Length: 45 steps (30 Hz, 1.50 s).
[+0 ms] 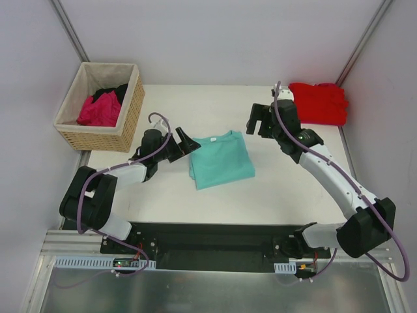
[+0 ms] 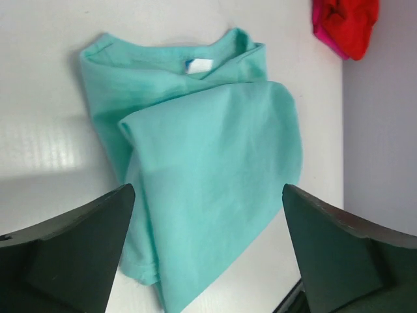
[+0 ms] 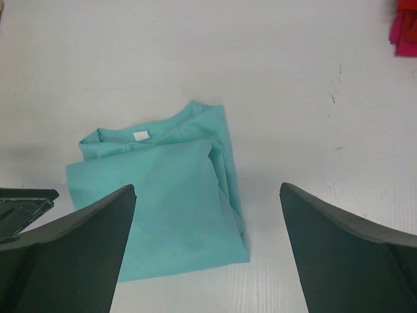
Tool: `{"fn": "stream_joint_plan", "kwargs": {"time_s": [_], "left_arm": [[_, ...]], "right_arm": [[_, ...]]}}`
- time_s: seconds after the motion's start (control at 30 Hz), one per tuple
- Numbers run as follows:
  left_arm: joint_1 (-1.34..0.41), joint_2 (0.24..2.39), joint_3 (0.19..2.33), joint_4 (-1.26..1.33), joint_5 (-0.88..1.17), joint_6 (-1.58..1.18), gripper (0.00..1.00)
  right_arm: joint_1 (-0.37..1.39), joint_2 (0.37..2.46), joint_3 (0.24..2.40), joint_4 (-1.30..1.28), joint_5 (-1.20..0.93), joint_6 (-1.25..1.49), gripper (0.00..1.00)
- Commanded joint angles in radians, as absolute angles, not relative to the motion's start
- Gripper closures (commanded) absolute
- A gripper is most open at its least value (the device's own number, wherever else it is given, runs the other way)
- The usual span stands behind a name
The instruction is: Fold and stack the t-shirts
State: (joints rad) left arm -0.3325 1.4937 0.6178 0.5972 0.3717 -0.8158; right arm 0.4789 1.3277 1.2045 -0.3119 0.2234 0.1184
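A folded teal t-shirt (image 1: 221,158) with a small white neck label lies on the white table; it also shows in the left wrist view (image 2: 202,163) and the right wrist view (image 3: 163,208). My left gripper (image 1: 187,141) is open and empty, just left of the shirt's far-left corner. My right gripper (image 1: 260,120) is open and empty, above the table to the shirt's right and beyond it. A folded red t-shirt (image 1: 319,102) lies at the far right corner, with magenta cloth under it (image 2: 324,34). Magenta (image 1: 99,109) and black (image 1: 111,93) shirts lie in the basket.
A woven tan basket (image 1: 130,114) with beige lining stands at the far left, on the table's corner. Grey walls close in the left, right and back. The table's right edge (image 2: 342,130) runs near the red shirt.
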Motion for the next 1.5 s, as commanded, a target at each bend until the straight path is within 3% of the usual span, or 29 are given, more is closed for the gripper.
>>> {"fn": "stream_joint_plan", "kwargs": {"time_s": [0.0,0.2,0.47,0.9,1.33,1.47], "left_arm": [[-0.330,1.468,0.617,0.486,0.264,-0.776,0.01],[-0.330,1.393,0.647,0.396,0.219,-0.767,0.01],[-0.397,1.385,0.727,0.506,0.417,-0.887,0.07],[-0.494,1.747,0.739,0.790,0.480,-1.026,0.15],[-0.407,1.714,0.624,0.732,0.449,-0.943,0.15],[-0.348,1.625,0.611,0.583,0.423,-0.882,0.14]], "right_arm": [[0.489,1.281,1.164,-0.360,0.241,0.107,0.04],[0.500,1.250,1.144,-0.367,0.239,0.104,0.04],[0.508,1.250,1.095,-0.354,0.249,0.112,0.03],[0.469,1.198,1.031,-0.356,0.273,0.106,0.03],[0.437,1.252,1.069,-0.354,0.275,0.112,0.03],[0.437,1.272,1.084,-0.350,0.270,0.115,0.03]]}}
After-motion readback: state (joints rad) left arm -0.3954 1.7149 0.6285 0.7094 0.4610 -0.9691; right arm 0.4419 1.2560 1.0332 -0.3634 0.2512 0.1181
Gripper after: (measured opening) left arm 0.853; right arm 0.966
